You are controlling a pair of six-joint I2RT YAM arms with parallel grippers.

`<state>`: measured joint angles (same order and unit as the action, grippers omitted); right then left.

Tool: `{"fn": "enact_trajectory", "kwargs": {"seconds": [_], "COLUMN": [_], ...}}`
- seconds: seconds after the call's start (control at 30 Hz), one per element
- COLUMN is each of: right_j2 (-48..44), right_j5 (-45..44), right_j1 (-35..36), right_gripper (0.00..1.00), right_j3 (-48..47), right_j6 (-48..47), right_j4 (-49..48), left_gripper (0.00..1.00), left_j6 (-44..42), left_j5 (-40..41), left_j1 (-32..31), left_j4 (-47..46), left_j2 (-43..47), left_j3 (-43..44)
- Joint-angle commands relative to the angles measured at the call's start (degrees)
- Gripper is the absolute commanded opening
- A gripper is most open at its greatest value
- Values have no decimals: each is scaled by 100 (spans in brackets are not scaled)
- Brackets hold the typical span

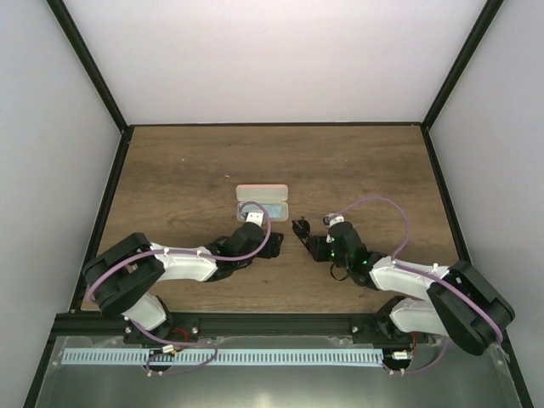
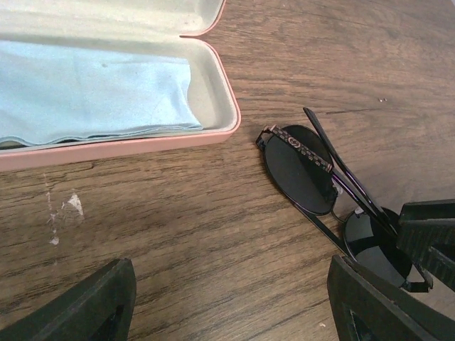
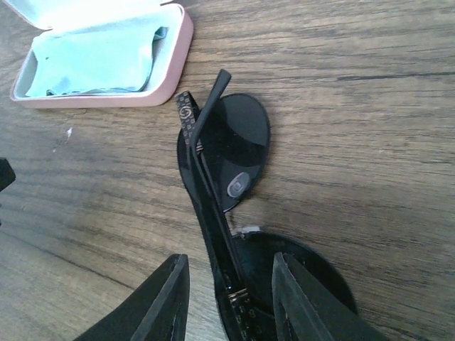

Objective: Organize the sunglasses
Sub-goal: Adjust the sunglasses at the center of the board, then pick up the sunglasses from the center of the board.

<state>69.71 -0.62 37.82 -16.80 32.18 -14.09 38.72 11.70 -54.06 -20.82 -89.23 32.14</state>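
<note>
The task is at its early part, as I judge it: the sunglasses (image 3: 224,153) are not in the case (image 2: 222,106) yet. They lie folded on the table (image 1: 187,170), just beside the right front corner of the case but not touching it, with the temples crossed over the dark lenses. The case is open, and this part seems ready. The right gripper (image 3: 231,259) is at the near end of the sunglasses, with its jaws apart on the two sides of the folded temples. Bare wood shows between one finger and the temples, so I judge it is released and does not clamp them. The left gripper (image 2: 231,266) hangs low over the table in front of the case, wide open, with nothing between its jaws. What is left is to grasp the sunglasses, bring them over the case wall, lay them inside and probably shut the lid. A blue cloth (image 2: 92,92) covers most of the case floor, so the sunglasses would have to go on top of it or the cloth must be handled first. The left gripper is also close to the path between the sunglasses and the case and could stand in the way. The thin wire frame may slip or bend in a hard grip.
</note>
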Motion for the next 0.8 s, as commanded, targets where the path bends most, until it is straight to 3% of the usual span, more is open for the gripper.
{"fn": "enact_trajectory", "kwargs": {"seconds": [0.0, 0.27, 0.47, 0.77], "right_j2": [23, 899, 1337, 1598], "right_j5": [-345, -535, -574, -640], "right_j1": [41, 126, 176, 199], "right_gripper": [34, 34, 34, 22], "right_j3": [-351, -1020, -1410, -1594], "right_j6": [-95, -355, -541, -578], "right_j4": [266, 332, 416, 526], "left_gripper": [76, 76, 76, 75], "left_j6": [-42, -119, -259, -238], "left_j5": [-2, 496, 340, -13], "left_j1": [-33, -10, 176, 482], "left_j4": [-100, 289, 239, 69], "left_j2": [-93, 290, 600, 610], "left_j3": [17, -29, -209, -411]}}
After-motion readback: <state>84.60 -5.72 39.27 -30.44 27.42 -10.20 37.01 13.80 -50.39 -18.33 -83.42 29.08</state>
